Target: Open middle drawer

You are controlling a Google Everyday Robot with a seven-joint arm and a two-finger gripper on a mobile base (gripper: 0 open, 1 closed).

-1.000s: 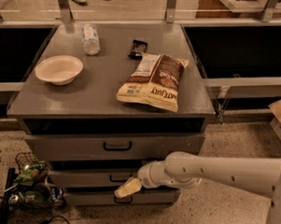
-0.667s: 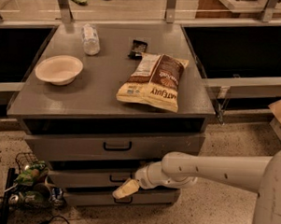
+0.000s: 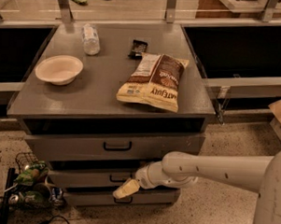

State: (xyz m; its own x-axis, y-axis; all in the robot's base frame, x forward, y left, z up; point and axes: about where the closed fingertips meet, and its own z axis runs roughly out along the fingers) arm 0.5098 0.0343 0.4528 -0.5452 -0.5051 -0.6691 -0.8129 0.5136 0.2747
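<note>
Middle drawer [image 3: 84, 178] shut-looking, black handle [image 3: 118, 178] just up-left of the gripper [image 3: 126, 189]. Barely changed over the last second: only a slight leftward creep of the arm [image 3: 212, 169]. Cannot tell whether clenched or released. Likely handle not yet hooked, no pull begun. Top drawer [image 3: 73, 146] above, chip bag [image 3: 153, 81] higher still on the bench [image 3: 99, 88].
</note>
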